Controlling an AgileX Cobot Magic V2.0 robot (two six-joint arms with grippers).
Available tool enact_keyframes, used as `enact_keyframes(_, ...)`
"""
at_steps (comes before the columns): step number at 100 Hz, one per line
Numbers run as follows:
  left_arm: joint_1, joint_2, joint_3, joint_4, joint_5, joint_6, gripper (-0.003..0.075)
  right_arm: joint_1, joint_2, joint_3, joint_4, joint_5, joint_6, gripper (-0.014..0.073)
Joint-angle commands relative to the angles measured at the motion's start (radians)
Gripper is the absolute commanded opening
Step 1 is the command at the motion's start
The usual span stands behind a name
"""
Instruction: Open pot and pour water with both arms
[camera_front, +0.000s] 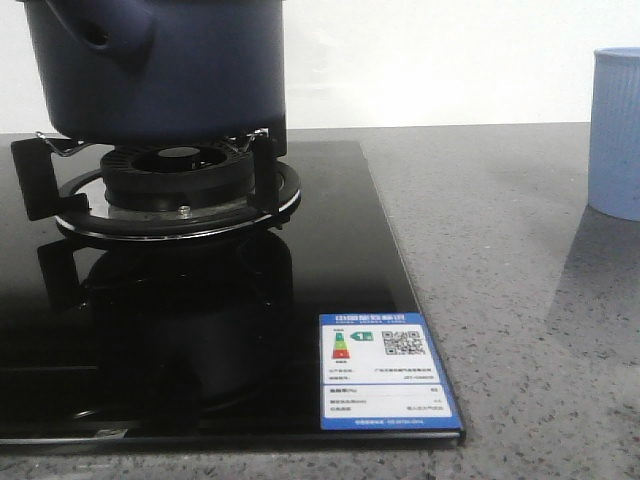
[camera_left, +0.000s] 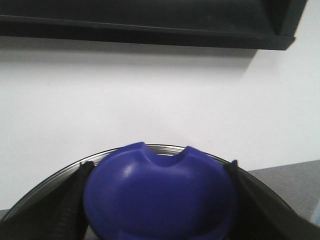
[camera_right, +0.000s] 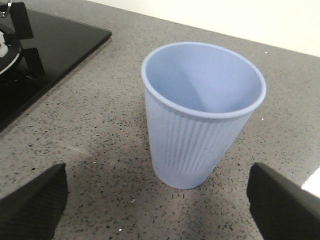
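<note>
The dark navy pot (camera_front: 170, 70) sits on the gas burner (camera_front: 180, 185); its handle socket (camera_front: 100, 35) faces the front left and its top is cut off by the frame. In the left wrist view my left gripper (camera_left: 160, 200) is shut on the lid's blue knob (camera_left: 160, 190), with a black finger (camera_left: 70, 205) pressed on each side. The lid's steel rim (camera_left: 107, 154) shows behind the knob. My right gripper (camera_right: 160, 200) is open and empty, just short of the upright, empty pale blue cup (camera_right: 202, 110). Neither gripper shows in the front view.
The black glass stove top (camera_front: 200, 330) carries a blue energy label (camera_front: 385, 372) at its front right corner. The cup (camera_front: 618, 130) stands at the far right on the grey speckled counter (camera_front: 500, 300). A white wall runs behind.
</note>
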Motion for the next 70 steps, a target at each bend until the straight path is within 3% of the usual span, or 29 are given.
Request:
enact_keyframes(1, -0.05, 0.014, -0.038, -0.011, -0.116, -0.002, 0.0372, -0.004, -0.061, -0.022, -0.044, -0.009, 0.099, 0.0659)
enact_keyframes(26, -0.166, 0.118, -0.038, 0.005, -0.241, -0.002, 0.0372, -0.004, -0.127, -0.022, -0.049, -0.049, 0.136, 0.0659)
enact_keyframes(70, -0.179, 0.229, -0.038, 0.017, -0.28, -0.002, 0.0372, -0.002, -0.127, -0.022, -0.049, -0.064, 0.156, 0.0659)
